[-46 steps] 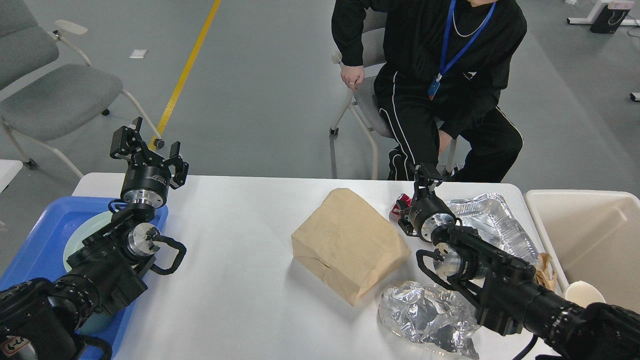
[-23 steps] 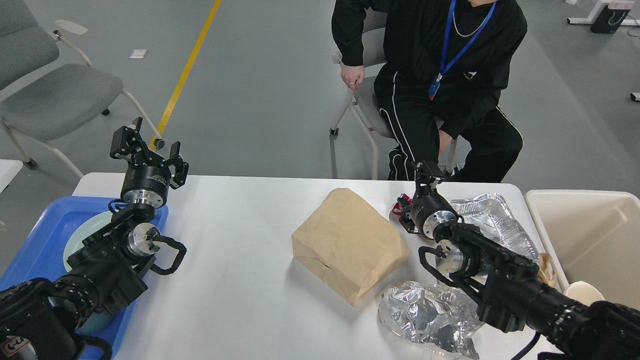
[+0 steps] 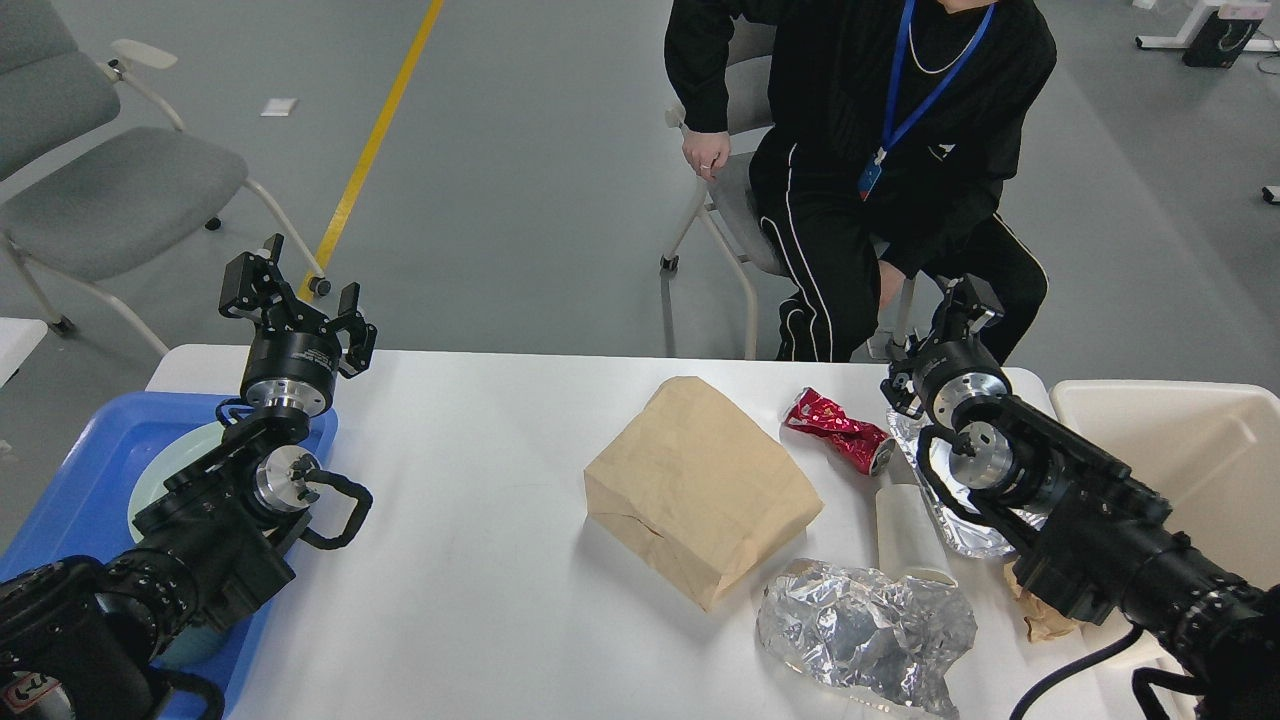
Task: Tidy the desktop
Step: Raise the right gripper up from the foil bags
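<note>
while the desktop [image 3: 480, 560] spreads below both arms, its litter sits on the right half: crushed red can [image 3: 838, 443] lying long-axis left-right, just left of and below the right gripper [image 3: 966, 304], fingers unreadable. left gripper [image 3: 292, 296], spread and empty, hangs well apart over the blue tray [image 3: 70, 480]. right arm nearer.

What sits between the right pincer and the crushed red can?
Nothing visible. The right pincer is raised near the desktop's far edge; the can lies uncovered to its left, clear of the bag and the foil tray.
</note>
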{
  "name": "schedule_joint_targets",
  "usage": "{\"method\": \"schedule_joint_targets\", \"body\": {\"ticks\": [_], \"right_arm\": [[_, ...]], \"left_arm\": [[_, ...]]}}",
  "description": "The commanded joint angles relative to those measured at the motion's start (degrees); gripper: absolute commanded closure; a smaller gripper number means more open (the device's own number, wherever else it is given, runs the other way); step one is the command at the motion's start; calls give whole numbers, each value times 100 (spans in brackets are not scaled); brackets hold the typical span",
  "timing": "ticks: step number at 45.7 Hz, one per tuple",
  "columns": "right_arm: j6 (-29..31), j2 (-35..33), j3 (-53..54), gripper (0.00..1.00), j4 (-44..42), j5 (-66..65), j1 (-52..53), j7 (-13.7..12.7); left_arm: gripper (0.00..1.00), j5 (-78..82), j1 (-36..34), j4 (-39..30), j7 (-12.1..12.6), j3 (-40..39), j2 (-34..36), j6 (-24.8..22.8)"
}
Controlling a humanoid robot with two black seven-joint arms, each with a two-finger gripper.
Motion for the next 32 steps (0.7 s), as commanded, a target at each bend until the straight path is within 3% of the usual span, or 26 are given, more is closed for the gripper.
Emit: {"method": "schedule_joint_targets", "body": {"ticks": [1, 32], "right_arm": [[29, -156, 15, 0, 18, 6, 9, 0], [38, -218, 85, 0, -439, 6, 141, 61]], "left_arm": [[4, 0, 0, 3, 0, -4, -8, 0], [4, 0, 0, 3, 0, -4, -8, -18]]}}
